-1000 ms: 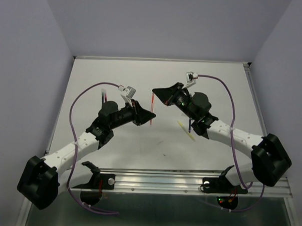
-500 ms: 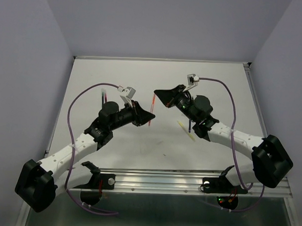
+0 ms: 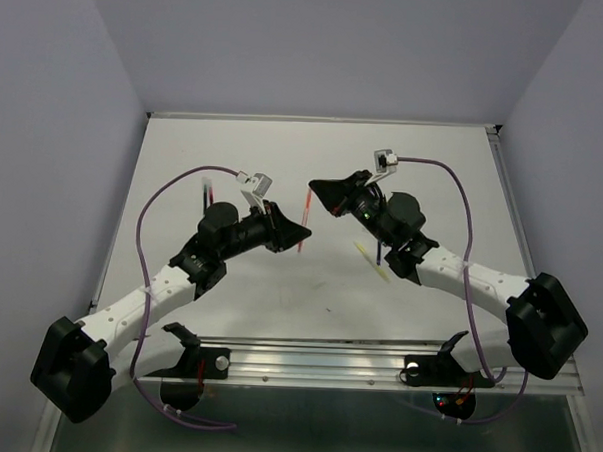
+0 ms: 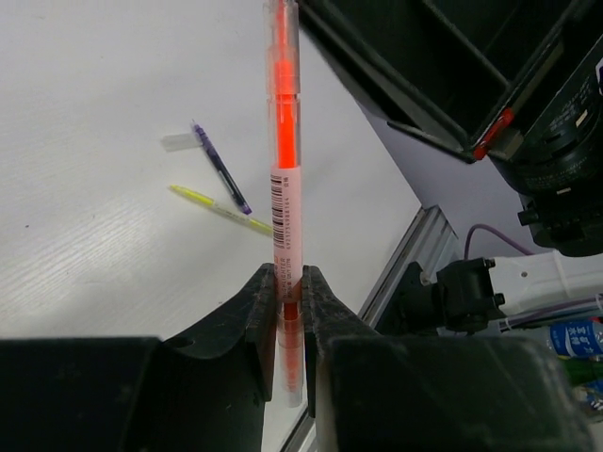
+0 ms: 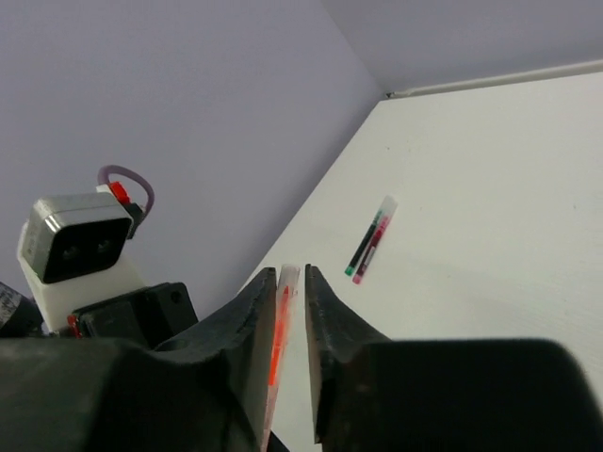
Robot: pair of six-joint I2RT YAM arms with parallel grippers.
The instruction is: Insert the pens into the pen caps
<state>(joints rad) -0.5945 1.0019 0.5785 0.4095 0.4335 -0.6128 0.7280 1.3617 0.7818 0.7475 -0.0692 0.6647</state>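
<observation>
Left gripper (image 4: 288, 284): jaws are clenching the orange pen (image 4: 285, 188) near its lower end. The pen is sticking out crosswise to either side of the fingertips. In the top view it is hanging off the desk (image 3: 285, 145) over the middle, between the two arms.

Right gripper (image 5: 288, 311): it is facing the left one, and its jaws are sitting around the pen's translucent far end. They are parted narrowly, and a thin strip of white desk is showing between the pen and one finger (image 5: 325, 320), so they are released, not squeezing. The left wrist camera (image 5: 75, 240) is showing at the left of this view.

Other pens are lying flat on the desk:
- The blue pen (image 4: 221, 169) and yellow pen (image 4: 221, 209) are lying close together, right of the middle, nearer the near edge than the far one.
- A pale cap (image 4: 177, 141) is lying just beside the blue pen's far end. I cannot tell if it is touching.
- The dark green pen (image 5: 365, 237) and red pen (image 5: 374, 241) are lying side by side, touching along their length, close to the left edge. Both are showing pale ends pointing toward the far edge.
</observation>
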